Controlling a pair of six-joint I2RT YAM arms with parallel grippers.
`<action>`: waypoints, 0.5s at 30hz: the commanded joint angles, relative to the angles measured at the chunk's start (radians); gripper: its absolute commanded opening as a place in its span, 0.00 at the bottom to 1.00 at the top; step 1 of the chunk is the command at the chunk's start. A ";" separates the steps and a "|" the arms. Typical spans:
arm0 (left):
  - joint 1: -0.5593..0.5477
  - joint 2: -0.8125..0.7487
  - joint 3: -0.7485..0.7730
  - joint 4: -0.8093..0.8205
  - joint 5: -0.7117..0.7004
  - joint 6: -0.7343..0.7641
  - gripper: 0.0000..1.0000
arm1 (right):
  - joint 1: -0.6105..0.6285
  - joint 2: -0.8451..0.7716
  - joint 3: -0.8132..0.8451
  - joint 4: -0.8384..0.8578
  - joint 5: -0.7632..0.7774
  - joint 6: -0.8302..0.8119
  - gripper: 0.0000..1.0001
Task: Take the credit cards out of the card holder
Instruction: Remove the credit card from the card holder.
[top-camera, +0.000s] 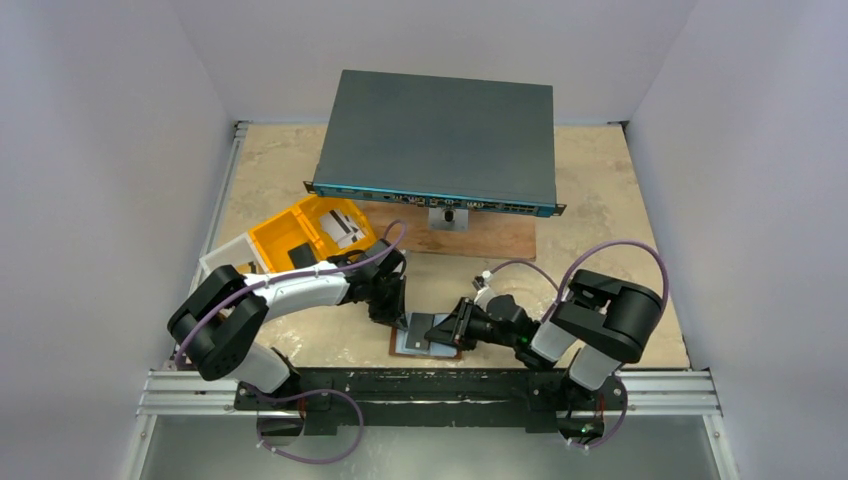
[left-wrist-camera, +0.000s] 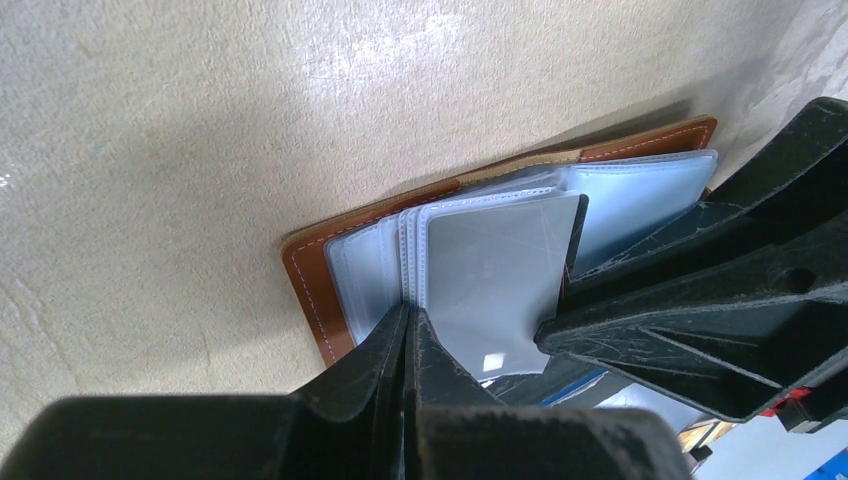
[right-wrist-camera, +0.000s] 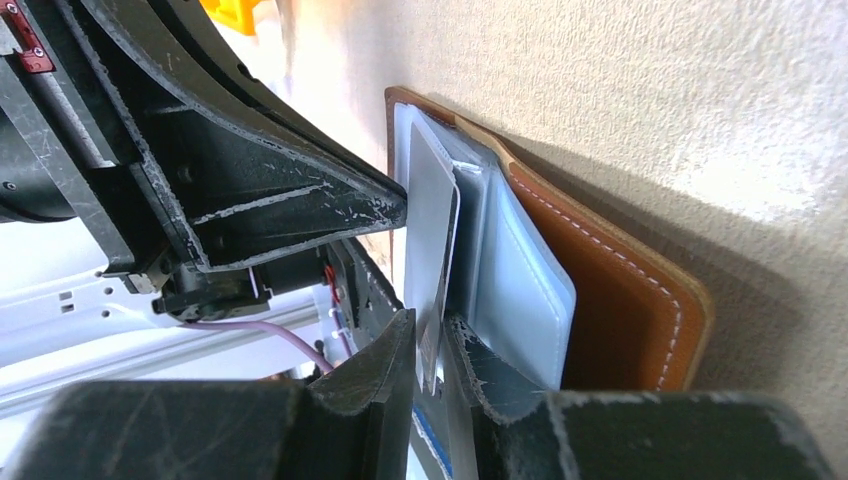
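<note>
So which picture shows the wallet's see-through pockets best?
The left wrist view: the clear pockets of the card holder fan open, facing the camera. The right wrist view sees them at a slant. The top view shows only a tiny pale patch.

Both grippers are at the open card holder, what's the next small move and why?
Probably draw the right gripper back to slide the grey card from its pocket: its fingers look pinched on the card's edge, and the left gripper is shut on the clear leaves of the card holder.
</note>
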 joint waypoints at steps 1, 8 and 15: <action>-0.011 0.040 -0.052 -0.020 -0.128 0.015 0.00 | -0.004 0.043 0.005 0.165 -0.024 0.038 0.16; -0.012 0.040 -0.062 -0.029 -0.148 0.000 0.00 | -0.008 0.069 -0.028 0.224 -0.010 0.063 0.08; -0.011 0.042 -0.069 -0.046 -0.178 -0.015 0.00 | -0.011 0.049 -0.060 0.224 0.008 0.076 0.05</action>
